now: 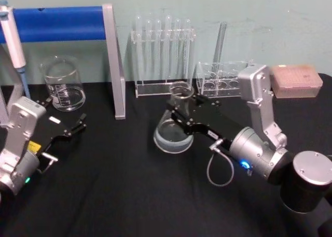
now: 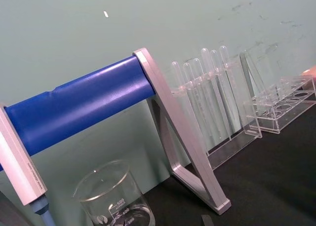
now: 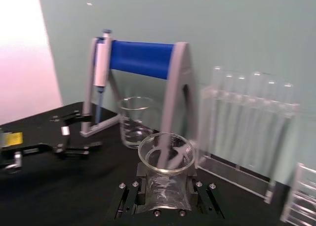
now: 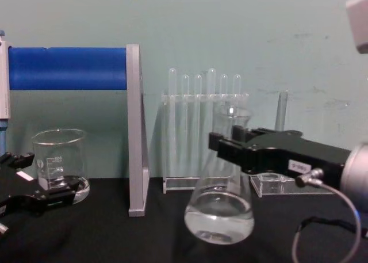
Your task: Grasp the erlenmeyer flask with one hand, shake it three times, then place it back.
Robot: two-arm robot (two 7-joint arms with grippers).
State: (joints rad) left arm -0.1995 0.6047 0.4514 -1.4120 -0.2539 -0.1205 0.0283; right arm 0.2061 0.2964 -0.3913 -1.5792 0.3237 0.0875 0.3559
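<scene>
Clamping the neck of the erlenmeyer flask (image 4: 219,214) — right pincer (image 4: 225,147) — body tilted.

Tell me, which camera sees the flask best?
The chest view: the flask appears side-on, whole from rim to liquid-filled base, with the right gripper shut on its neck. The head view looks down on the flask, the gripper covering part. The right wrist view looks into its mouth. The left gripper sits idle, far left.

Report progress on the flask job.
Done: right gripper is shut on the flask at its neck. In hand: flask held tilted, liquid inside; the shake count cannot be told. Remaining: setting it back on the table, releasing. Left gripper idles open beside the beaker.
</scene>
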